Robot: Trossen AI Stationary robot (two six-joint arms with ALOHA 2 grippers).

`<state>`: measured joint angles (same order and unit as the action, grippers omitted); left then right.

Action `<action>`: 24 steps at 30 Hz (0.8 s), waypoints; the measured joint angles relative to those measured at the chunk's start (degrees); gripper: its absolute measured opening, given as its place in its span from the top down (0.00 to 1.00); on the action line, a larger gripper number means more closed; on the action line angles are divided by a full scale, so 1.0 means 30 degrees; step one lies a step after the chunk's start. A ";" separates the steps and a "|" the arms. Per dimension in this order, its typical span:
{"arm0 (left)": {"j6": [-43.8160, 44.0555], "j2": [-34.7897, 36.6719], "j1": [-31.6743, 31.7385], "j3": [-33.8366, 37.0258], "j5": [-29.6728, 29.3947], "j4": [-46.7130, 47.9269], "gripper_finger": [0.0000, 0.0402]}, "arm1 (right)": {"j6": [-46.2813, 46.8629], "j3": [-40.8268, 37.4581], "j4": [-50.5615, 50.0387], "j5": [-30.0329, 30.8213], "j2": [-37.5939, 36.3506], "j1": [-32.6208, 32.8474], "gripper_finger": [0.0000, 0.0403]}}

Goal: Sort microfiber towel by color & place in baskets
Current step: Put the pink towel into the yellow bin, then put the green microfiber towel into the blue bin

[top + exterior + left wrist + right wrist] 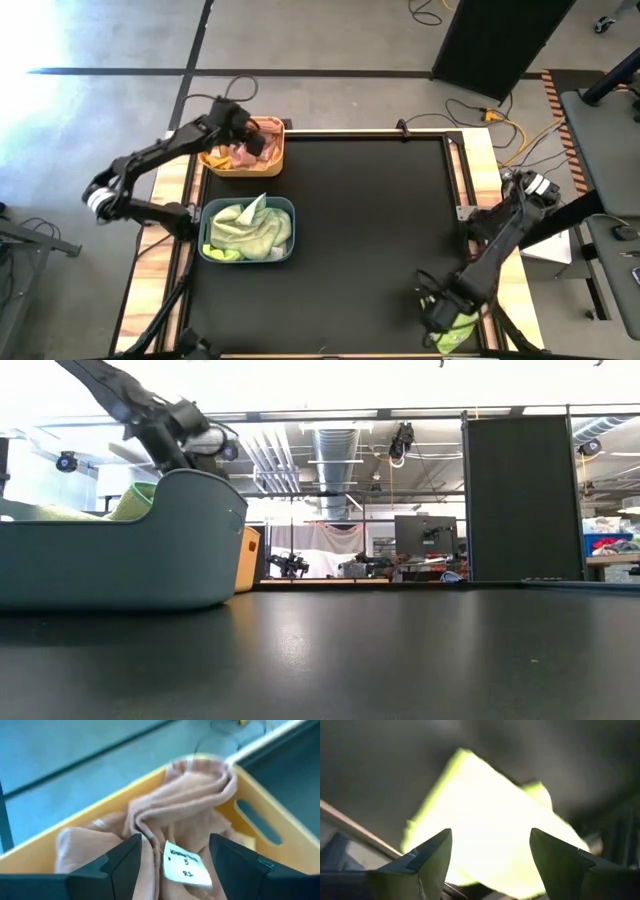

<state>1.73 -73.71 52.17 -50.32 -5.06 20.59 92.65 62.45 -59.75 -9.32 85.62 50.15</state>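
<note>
Soft, rumpled pink microfiber towels [175, 810] with a white tag [186, 865], heaped in the rounded yellow-orange basket [243, 158] at the black table's [370, 230] far left corner, under the left gripper [172, 857] with fingers spread and holding nothing. Just beside it, pale green towels [250, 228] piled in the blue-grey basket [247, 255], its smooth plastic wall [130, 565] blocking the low view. At the near right edge, another bright green towel [490, 825] under the right gripper [490, 860], fingers likewise apart.
</note>
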 joint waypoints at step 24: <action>0.2105 1.2533 -0.5746 0.8366 0.3828 -0.3617 0.46 | -0.4503 -0.6049 0.8099 0.7424 0.0009 -0.4447 0.44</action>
<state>8.05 -36.11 34.93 -25.22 6.43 9.74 79.14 44.30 -35.46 12.95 85.65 36.81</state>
